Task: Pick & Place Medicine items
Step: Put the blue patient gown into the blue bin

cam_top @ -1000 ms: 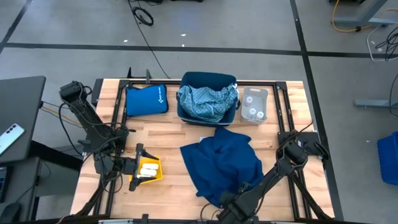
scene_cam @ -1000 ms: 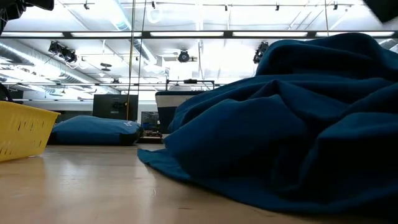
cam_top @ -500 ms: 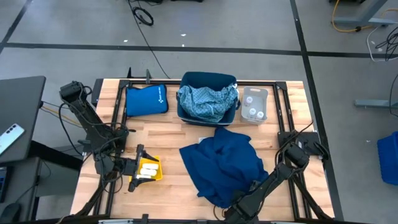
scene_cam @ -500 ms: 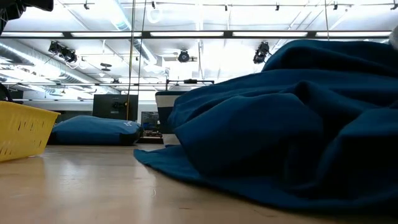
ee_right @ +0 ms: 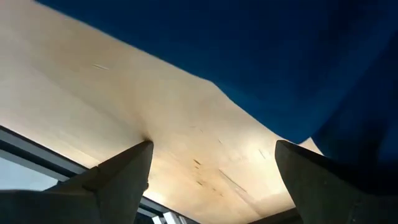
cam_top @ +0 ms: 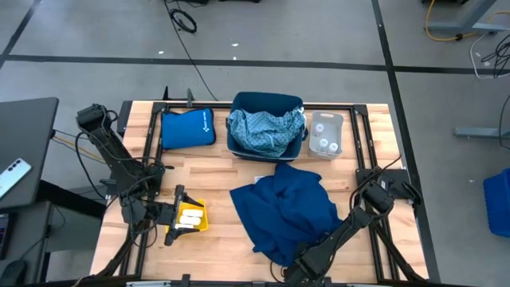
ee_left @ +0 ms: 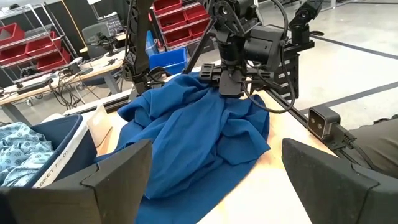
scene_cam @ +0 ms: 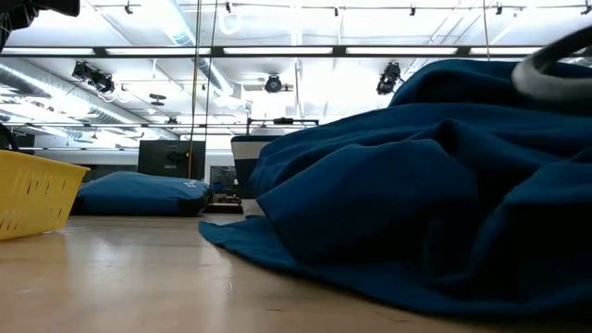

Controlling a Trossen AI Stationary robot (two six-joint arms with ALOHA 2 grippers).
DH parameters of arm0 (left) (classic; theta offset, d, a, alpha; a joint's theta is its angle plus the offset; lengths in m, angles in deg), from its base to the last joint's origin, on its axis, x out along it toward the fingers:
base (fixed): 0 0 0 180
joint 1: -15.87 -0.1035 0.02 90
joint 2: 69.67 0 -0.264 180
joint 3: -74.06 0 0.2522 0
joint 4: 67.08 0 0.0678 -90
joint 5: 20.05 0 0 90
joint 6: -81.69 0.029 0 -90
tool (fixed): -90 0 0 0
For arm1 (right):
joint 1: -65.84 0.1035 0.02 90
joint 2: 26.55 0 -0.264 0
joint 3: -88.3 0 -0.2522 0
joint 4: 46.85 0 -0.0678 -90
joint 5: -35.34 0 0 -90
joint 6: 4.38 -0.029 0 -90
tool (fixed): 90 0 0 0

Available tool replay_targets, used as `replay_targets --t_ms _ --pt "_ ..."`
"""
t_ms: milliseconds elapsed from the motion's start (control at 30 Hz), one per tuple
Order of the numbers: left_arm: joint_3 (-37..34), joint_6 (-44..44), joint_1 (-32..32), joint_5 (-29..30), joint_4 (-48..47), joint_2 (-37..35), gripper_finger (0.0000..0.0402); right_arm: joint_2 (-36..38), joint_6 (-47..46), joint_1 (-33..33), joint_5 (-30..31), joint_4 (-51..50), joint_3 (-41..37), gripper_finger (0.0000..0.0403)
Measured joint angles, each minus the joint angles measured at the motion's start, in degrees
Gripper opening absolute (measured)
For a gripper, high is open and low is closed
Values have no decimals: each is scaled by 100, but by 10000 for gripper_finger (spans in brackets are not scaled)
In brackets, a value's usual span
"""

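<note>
High view looks down on the wooden counter point(cam_top: 215, 239). The biggest thing on it is a dark blue cloth point(cam_top: 287, 209), lying crumpled in the middle and reaching toward the near edge. At the far edge, in the middle, stands a blue bin point(cam_top: 267, 126) stuffed with a light patterned cloth point(cam_top: 265, 131). Next to the bin, toward the far left corner, lies a flat blue pouch point(cam_top: 187, 128). On the bin's other side sits a clear box point(cam_top: 326, 133) with round whitish bottles point(cam_top: 326, 143) inside. Near the left edge is a small yellow tray point(cam_top: 190, 217), and cream-white packs point(cam_top: 190, 216) lie in it. The left gripper point(cam_top: 177, 214) is well above the tray, its jaws wide apart and holding nothing. The right gripper point(cam_top: 292, 272) is low at the near edge, beside the dark blue cloth; its jaws are wide apart too, with only bare wood between them.
</note>
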Motion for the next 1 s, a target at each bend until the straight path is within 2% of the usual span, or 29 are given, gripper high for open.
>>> replay_targets --t_ms 200,333,567,767,1000 --pt "0 0 -2 -2 0 0 362 -4 -206 -112 -411 -8 -35 352" --pt "0 -14 2 -26 -33 0 362 -5 -240 -72 -421 -91 -57 354" --pt "0 -114 4 -153 -155 0 362 -45 -448 88 -548 -544 -55 396" --pt "0 -105 4 -153 -152 0 362 -61 -672 279 -640 -1033 -69 387" --pt "0 -99 4 -153 -151 0 362 -61 -785 275 -1205 -1424 -68 386"
